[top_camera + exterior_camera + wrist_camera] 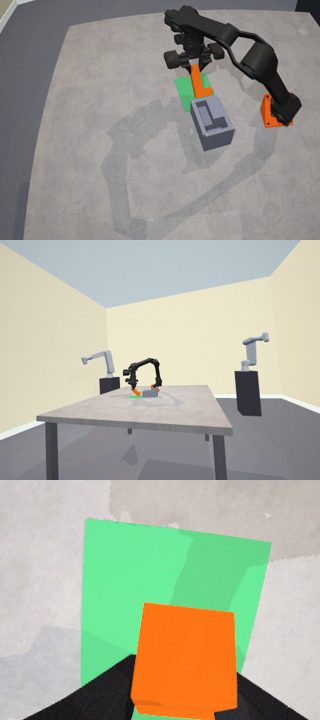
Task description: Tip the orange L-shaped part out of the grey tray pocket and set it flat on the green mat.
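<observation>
The orange L-shaped part [196,81] [135,392] [185,655] is out of the tray and slants down over the green mat, its plain end up in the fingers and its L-shaped end low beside the tray. My gripper [195,69] [133,388] is shut on the plain end. The green mat [182,87] [131,397] [115,570] lies under the part. The grey tray [219,107] [149,394] stands beside the mat with its L-shaped pocket empty. Whether the part's low end touches the mat or the tray's edge, I cannot tell.
The arm arches from its orange base [267,121], right of the tray in the top view, over to the mat. The tray's walls rise well above the table [90,103] [144,415]. Two pale arms on dark pedestals [248,395] stand beyond the table.
</observation>
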{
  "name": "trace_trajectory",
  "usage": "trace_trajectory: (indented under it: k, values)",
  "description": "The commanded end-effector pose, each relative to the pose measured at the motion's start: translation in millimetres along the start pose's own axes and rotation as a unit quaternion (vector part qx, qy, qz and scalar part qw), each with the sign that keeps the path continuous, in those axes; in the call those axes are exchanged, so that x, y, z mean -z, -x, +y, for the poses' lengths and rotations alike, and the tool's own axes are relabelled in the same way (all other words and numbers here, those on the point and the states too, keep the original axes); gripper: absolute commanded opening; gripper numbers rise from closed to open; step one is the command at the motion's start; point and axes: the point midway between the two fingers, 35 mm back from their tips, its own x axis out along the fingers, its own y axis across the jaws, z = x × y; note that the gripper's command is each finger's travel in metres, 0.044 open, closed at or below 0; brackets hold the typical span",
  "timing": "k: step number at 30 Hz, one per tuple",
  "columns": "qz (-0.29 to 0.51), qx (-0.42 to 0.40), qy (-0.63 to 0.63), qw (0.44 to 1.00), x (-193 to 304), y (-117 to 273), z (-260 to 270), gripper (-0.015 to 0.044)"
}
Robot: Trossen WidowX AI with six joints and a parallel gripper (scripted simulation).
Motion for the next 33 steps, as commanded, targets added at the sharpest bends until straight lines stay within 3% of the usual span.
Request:
trace_trajectory:
  k: [1, 9, 14, 19, 33]
  values:
    - [0.000, 0.000, 0.000, 1.000, 0.0, 0.0, 0.0, 0.0053]
    - [0.000, 0.000, 0.000, 1.000, -0.3, 2.0, 0.2, 0.0262]
    - [-0.001, 0.000, -0.001, 1.000, -2.9, 39.7, 2.3, 0.0394]
    - [0.000, -0.001, -0.002, 1.000, -0.6, 84.3, -0.1, 0.0400]
    - [-0.005, -0.008, -0.004, 1.000, -2.8, 81.5, 0.6, 0.0400]
